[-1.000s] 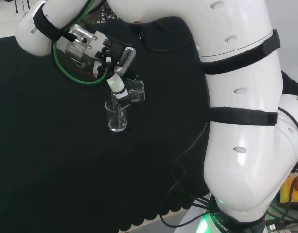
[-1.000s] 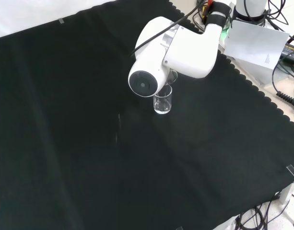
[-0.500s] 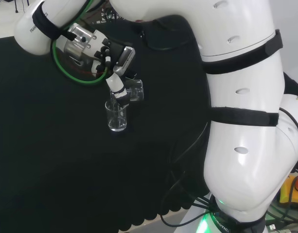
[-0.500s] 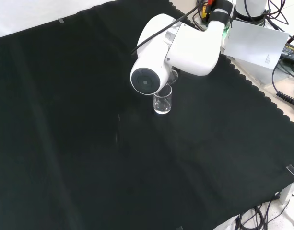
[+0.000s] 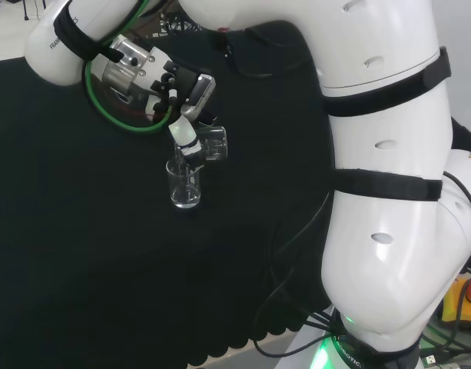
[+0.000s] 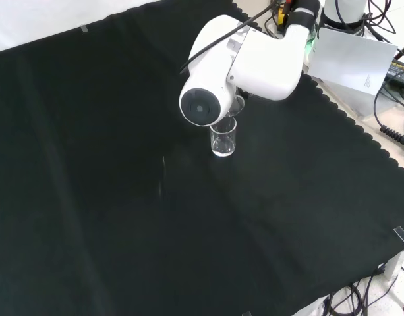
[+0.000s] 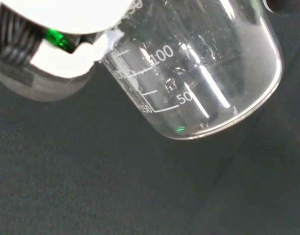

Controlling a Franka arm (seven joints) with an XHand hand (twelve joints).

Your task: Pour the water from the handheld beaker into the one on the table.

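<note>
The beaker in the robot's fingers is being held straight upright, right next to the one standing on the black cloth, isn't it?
Not upright. The head view shows the held beaker tipped over on its side, mouth toward the standing beaker on the black cloth. The rest holds: the hand has its fingers around it, right beside the other.

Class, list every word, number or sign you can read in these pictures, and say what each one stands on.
"100": on the handheld beaker, beside a scale line, wrist view.
"50": on the same beaker, nearer its base.
Other numerals on that beaker: cut off or blurred, not readable.
Lettering on the white arm link, head view: too small to read.
Mark on the white sheet, front view: too small to read.
</note>
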